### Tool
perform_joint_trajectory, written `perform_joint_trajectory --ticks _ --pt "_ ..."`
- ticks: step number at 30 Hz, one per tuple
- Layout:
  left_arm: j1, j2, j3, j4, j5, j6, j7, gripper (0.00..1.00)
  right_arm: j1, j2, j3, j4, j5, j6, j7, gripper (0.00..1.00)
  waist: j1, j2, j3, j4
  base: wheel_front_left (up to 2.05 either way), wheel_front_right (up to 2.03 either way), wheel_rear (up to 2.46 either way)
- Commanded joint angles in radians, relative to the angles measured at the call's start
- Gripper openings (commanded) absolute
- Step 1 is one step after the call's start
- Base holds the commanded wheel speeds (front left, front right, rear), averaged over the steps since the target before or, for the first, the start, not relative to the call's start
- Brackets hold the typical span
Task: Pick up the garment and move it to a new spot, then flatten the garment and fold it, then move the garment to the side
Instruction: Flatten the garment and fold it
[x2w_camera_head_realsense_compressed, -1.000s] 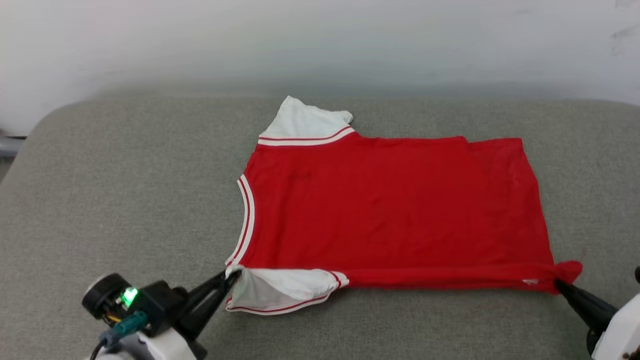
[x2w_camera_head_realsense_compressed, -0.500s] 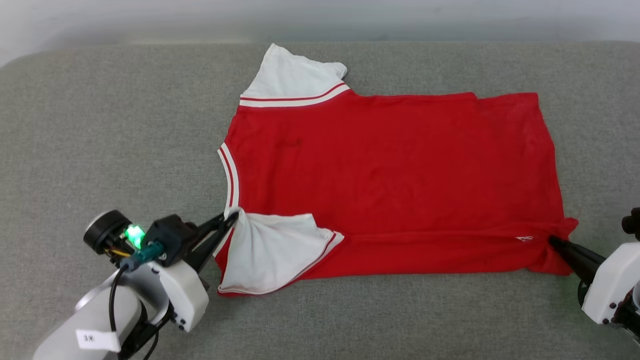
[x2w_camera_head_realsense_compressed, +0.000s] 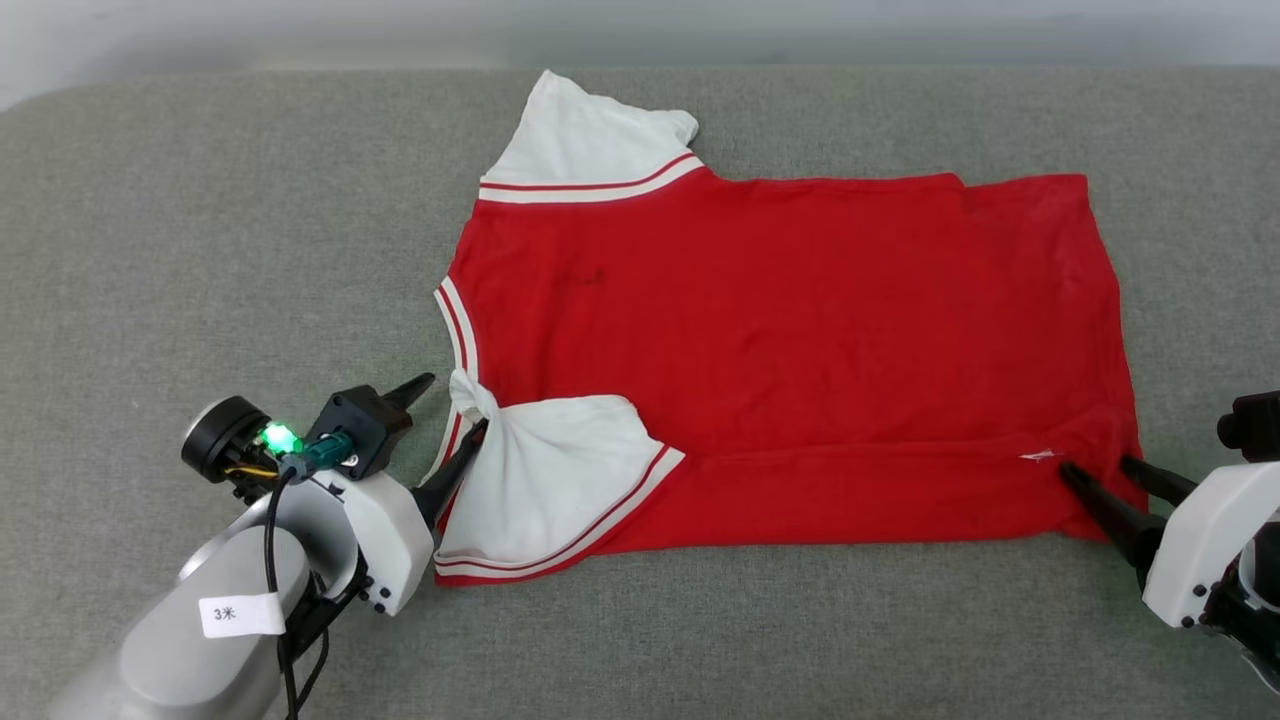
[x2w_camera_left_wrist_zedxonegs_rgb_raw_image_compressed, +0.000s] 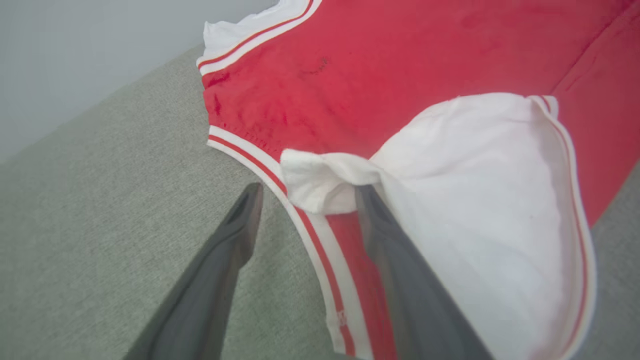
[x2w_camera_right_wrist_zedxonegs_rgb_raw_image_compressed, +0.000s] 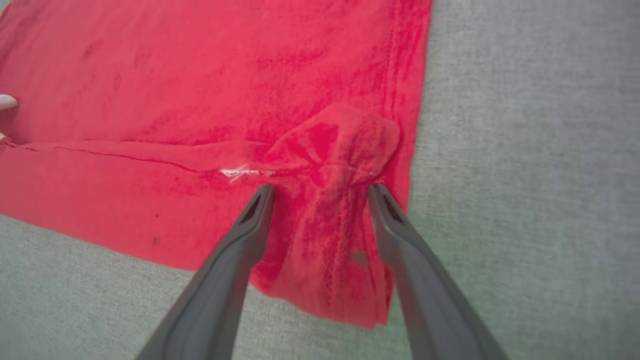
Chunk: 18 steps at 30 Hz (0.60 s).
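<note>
Both released since the last frame: left gripper (x2w_camera_head_realsense_compressed: 456, 402) and right gripper (x2w_camera_head_realsense_compressed: 1095, 464) fingers are now apart, gripping nothing. Garment (x2w_camera_head_realsense_compressed: 800, 330) lies flat on grey cushion (x2w_camera_head_realsense_compressed: 200, 250), long axis left-right, neck left. Left wrist view: near sleeve (x2w_camera_left_wrist_zedxonegs_rgb_raw_image_compressed: 475, 200) touches one finger. Right wrist view: bunched hem corner (x2w_camera_right_wrist_zedxonegs_rgb_raw_image_compressed: 340, 145) sits between the fingers.

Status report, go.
Left end effector open at near sleeve. Right end effector open at hem corner. Garment flat on grey cushion, near edge folded over. Nothing in the way.

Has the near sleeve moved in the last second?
Hardly: the near sleeve was already folded inward onto the garment, toward the far sleeve.
</note>
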Motion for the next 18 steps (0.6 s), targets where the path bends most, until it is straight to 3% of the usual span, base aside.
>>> perform_joint_trajectory --ticks 1,10,14,18 --pt "0.001 -0.015 0.011 0.022 -0.013 0.016 -0.023 1.00 -0.009 0.007 0.002 0.001 -0.006 -0.001 -0.010 1.00 -0.0001 -0.0001 -0.021 0.002 0.00 0.00 0.00" --pt "0.093 -0.056 0.070 0.003 -0.094 0.107 -0.068 1.00 0.040 -0.013 0.028 -0.040 -0.087 -0.001 -0.010 1.00 -0.0001 -0.0001 -0.128 0.007 0.00 0.00 0.00" --pt "0.182 -0.054 0.088 -0.080 -0.160 0.158 0.008 1.00 0.074 -0.009 0.014 -0.085 -0.138 -0.001 0.035 1.00 -0.0001 -0.0001 -0.171 0.008 0.00 0.00 0.00" --pt "0.274 -0.032 0.113 -0.211 -0.206 0.246 0.070 1.00 0.118 0.013 -0.030 -0.160 -0.181 -0.001 0.113 1.00 -0.0001 -0.0001 -0.187 0.002 0.00 0.00 0.00"
